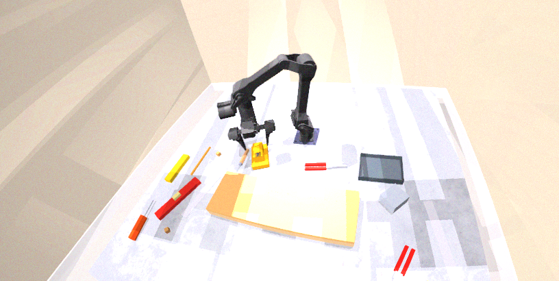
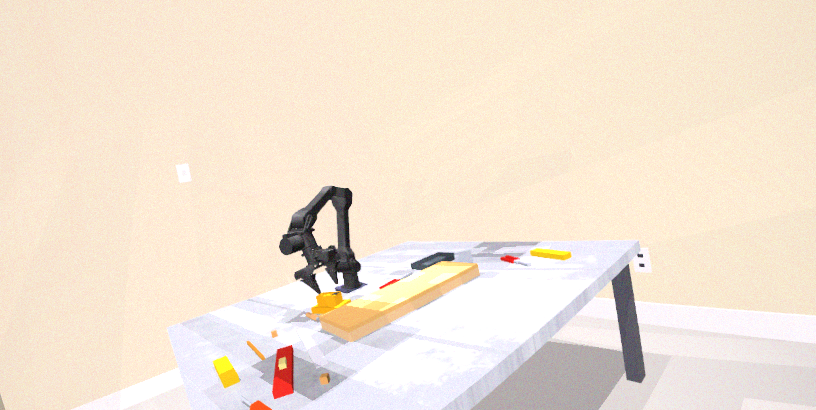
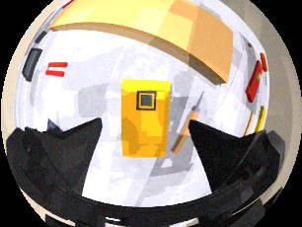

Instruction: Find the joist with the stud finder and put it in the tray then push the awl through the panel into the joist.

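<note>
The yellow-orange stud finder [image 1: 260, 156] [image 2: 329, 301] [image 3: 146, 117] lies on the table just behind the floor panel's left end. My gripper [image 1: 256, 144] [image 2: 322, 284] [image 3: 146, 122] is open and empty and hangs close above the stud finder, with one finger on each side. A small tool with an orange-brown handle and a thin point [image 1: 243, 156] [image 3: 187, 122], which looks like the awl, lies right beside the stud finder. The pale wooden floor panel [image 1: 288, 210] [image 2: 400, 295] [image 3: 164, 22] lies flat. The dark grey tray [image 1: 380, 180] [image 2: 432, 261] [image 3: 32, 61] stands beyond the panel's right end.
A red-handled screwdriver [image 1: 315, 166] lies between the stud finder and the tray. A red level [image 1: 178, 199], a yellow block [image 1: 177, 168], an orange stick [image 1: 200, 160] and an orange-handled tool [image 1: 138, 227] lie at the left. A grey block [image 1: 393, 199] and two red strips [image 1: 404, 260] lie at the right.
</note>
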`<state>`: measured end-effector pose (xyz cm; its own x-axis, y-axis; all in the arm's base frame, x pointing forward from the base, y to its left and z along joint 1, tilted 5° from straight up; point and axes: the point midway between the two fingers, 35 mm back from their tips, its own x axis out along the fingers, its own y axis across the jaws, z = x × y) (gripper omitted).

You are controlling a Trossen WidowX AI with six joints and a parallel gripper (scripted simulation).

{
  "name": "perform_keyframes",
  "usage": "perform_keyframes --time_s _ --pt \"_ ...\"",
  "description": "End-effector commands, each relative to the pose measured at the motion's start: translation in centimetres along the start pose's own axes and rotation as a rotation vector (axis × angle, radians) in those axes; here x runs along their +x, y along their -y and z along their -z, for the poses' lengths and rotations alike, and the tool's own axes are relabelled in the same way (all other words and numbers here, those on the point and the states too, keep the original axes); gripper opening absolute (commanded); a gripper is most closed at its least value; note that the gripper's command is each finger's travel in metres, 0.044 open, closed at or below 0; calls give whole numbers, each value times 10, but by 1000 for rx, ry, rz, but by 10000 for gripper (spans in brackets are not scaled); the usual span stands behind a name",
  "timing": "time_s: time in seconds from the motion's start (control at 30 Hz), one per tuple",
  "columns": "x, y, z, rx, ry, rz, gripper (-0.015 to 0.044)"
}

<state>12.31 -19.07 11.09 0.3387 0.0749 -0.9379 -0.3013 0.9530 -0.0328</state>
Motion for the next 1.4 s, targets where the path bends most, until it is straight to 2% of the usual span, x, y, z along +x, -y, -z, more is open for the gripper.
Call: perform_keyframes --time_s 0.0,1.07,1.17,1.37 --pt "0 1 -1 11 7 -2 440" --pt "48 0 13 11 7 -3 440" --pt "48 0 13 11 7 -3 361" --pt "48 0 13 11 7 -3 321"
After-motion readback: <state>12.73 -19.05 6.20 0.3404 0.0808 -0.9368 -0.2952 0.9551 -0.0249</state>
